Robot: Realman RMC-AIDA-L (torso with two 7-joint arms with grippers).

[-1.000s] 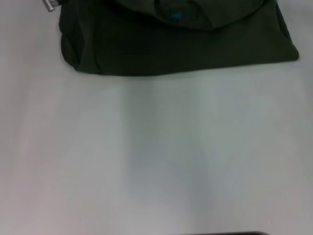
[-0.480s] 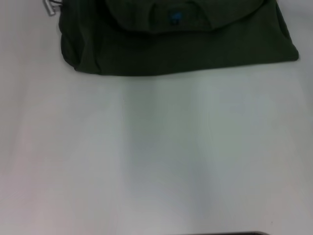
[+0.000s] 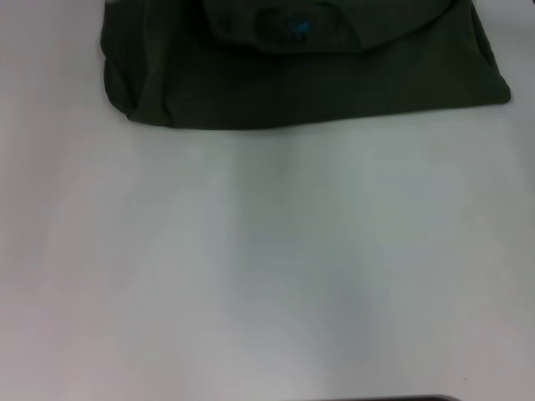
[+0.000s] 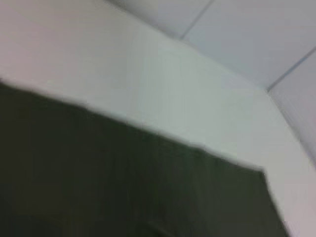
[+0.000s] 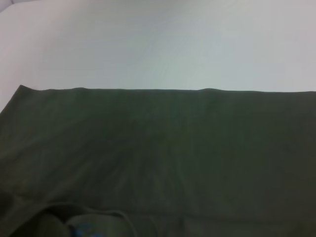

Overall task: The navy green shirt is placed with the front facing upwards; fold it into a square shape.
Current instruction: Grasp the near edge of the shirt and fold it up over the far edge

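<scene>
No tool shows in any of the three views. Neither the left one nor the right one can be seen, so I cannot tell if they are spread or pressed together. Both wrist views look down at cloth from close above, so the arms seem to be somewhere over the shirt.

The dark olive-green cotton shirt (image 3: pixel 301 75) lies across the top of the head view, on the plain white bench (image 3: pixel 267 267). It is already folded over into a wide band. Its straight near edge runs from the upper left of the frame to the upper right. A rounder flap lies on top, and a small blue mark (image 3: pixel 298 29) peeks out at the top middle, near the neck.

The shirt's long way goes side to side in the head view. The neck end looks to sit at the far side, but that part is cut off by the frame, so I am not sure.

I think the shirt is soft, light and floppy. It will sag and wrinkle when lifted. It is not breakable, and cotton should not slip much. Good places to pinch look like the two near corners, at the upper left (image 3: pixel 125 109) and upper right (image 3: pixel 501 92), taking all the layers together so the fold stays neat.
</scene>
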